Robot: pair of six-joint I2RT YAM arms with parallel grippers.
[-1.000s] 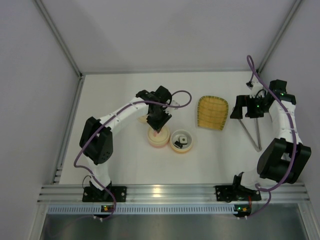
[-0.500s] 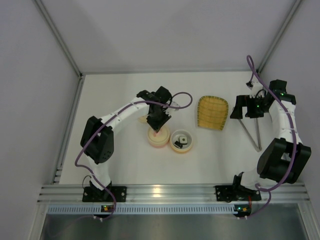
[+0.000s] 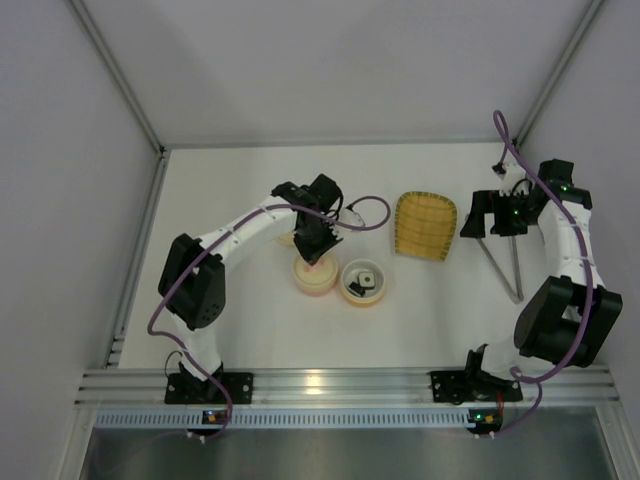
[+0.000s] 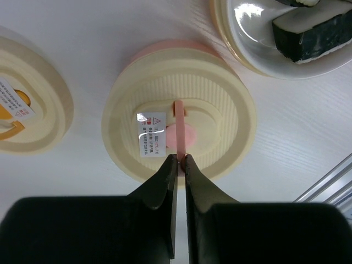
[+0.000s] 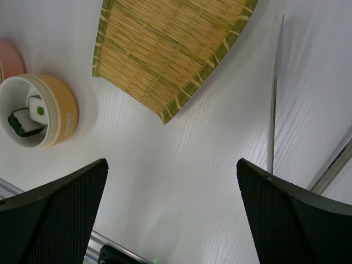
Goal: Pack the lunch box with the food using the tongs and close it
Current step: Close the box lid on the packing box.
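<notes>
Pinching soft pink strap tab (image 4: 179,126) of light cream ribbed round lid (image 4: 220,99), L gripper (image 4: 180,158) clamped on it. Slim silver-grey metal tongs (image 3: 512,270) lie 3 o'clock, prob. stiff, slippery, so grab mid-arms; R gripper (image 5: 170,165) jaws apart.

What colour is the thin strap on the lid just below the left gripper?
The strap is pink; the left wrist view shows it best.
</notes>
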